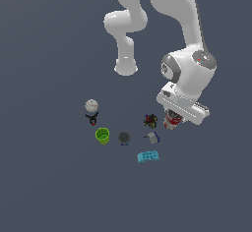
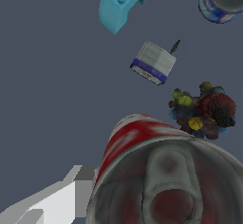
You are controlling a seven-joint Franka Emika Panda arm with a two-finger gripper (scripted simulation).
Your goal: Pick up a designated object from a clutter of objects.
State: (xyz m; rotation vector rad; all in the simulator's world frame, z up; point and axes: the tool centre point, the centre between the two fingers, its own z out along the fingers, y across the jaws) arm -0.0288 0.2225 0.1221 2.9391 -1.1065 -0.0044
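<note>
- The gripper (image 1: 173,119) sits over the red-white can (image 1: 172,122), fingers either side of it; whether they actually clamp it cannot be told
- The can stands on the floor (image 1: 49,177), just beside the dark multicoloured toy (image 1: 150,121); the blue studded brick (image 1: 148,156) lies near

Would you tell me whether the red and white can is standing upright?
Upright: the red and white can shows its top to the wrist camera, beside the finger.
</note>
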